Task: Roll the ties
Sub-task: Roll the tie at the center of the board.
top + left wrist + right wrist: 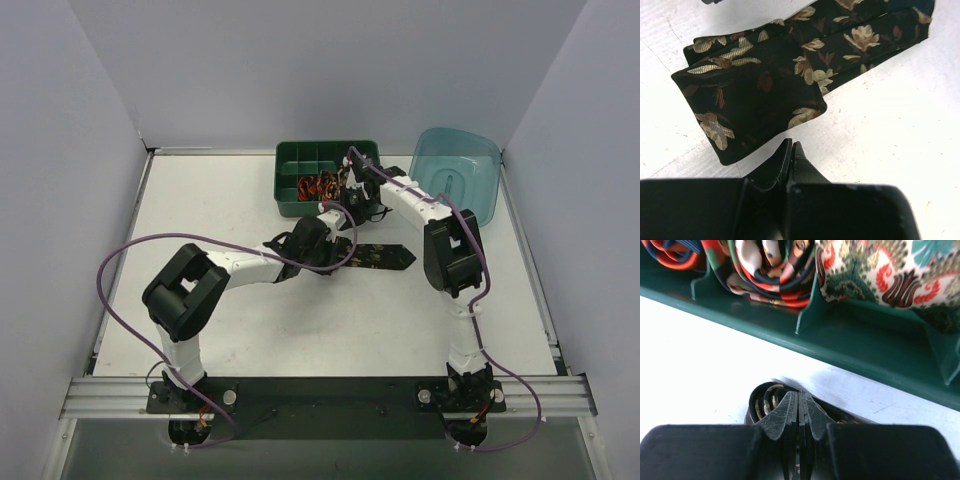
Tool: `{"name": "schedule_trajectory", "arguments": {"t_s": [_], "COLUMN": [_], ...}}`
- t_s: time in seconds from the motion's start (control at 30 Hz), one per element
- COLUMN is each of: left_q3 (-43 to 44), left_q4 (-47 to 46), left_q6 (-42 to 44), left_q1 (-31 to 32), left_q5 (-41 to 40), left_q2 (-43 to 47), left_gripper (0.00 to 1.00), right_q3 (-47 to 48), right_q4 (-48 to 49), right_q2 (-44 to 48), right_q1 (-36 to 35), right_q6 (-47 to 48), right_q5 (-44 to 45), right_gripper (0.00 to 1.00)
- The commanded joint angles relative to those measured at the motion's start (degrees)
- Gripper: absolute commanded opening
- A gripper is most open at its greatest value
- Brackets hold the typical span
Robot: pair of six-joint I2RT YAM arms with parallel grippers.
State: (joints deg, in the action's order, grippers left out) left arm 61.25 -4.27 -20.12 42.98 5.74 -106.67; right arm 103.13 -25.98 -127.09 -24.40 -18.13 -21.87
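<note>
Below your left wrist camera, the long tie [755, 95] lies flat on the white table [890, 150], black with gold and rust flowers. You see its folded end there, while the rest runs out of frame at the top right. Your left gripper [791, 152] has its jaws pressed together on nothing, tips over bare table just beside the tie's near edge. From overhead, the left arm [240, 268] hides that folded end and only the pointed end shows, to the right.

Your right gripper [799, 407] is also closed, tips at a small dark coil [762, 402] with gold threads, just in front of the green tray [865, 357]. You cannot tell whether a layer is pinched between the jaws. Only this wrist view shows the coil. It also shows the bright patterned rolls [775, 270] in the tray's compartments, cut off at the top. The teal tub [458, 170] appears overhead only.
</note>
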Motion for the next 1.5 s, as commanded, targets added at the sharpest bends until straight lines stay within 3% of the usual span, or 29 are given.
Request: {"name": "schedule_trajectory", "arguments": {"t_s": [0.0, 0.37, 0.9, 1.23, 1.37, 1.47], "left_q3": [-1.0, -0.4, 3.3, -0.7, -5.9, -8.4], "left_q4": [-4.8, -3.6, -3.1, -4.6, -5.4, -3.9], "left_q6": [1.0, 0.3, -0.4, 0.3, 0.1, -0.1], "left_q1": [0.1, 0.2, 0.0, 0.3, 0.2, -0.1], "left_q5": [0.2, 0.8, -1.5, -0.6, 0.0, 0.9], "left_q2": [2.9, 0.5, -4.3, 1.0, 7.5, 12.6], "left_gripper": [0.00, 0.00, 0.00, 0.00, 0.18, 0.42], "right_q3": [2.4, 3.7, -2.1, 2.9, 4.6, 4.1], "right_q4": [-2.2, -2.1, -3.5, -3.8, -3.8, -3.7], "right_q2": [0.7, -3.5, -1.4, 0.1, 2.2, 4.3], "right_q1": [0.2, -0.8, -2.1, -0.1, 0.9, 1.2], "right_q6": [-1.5, -1.6, 0.3, -1.0, -1.6, -1.5], "right_q5": [0.5, -1.3, -3.1, -1.3, -0.5, 0.3], "right_gripper": [0.00, 0.00, 0.00, 0.00, 0.00, 0.00]}}
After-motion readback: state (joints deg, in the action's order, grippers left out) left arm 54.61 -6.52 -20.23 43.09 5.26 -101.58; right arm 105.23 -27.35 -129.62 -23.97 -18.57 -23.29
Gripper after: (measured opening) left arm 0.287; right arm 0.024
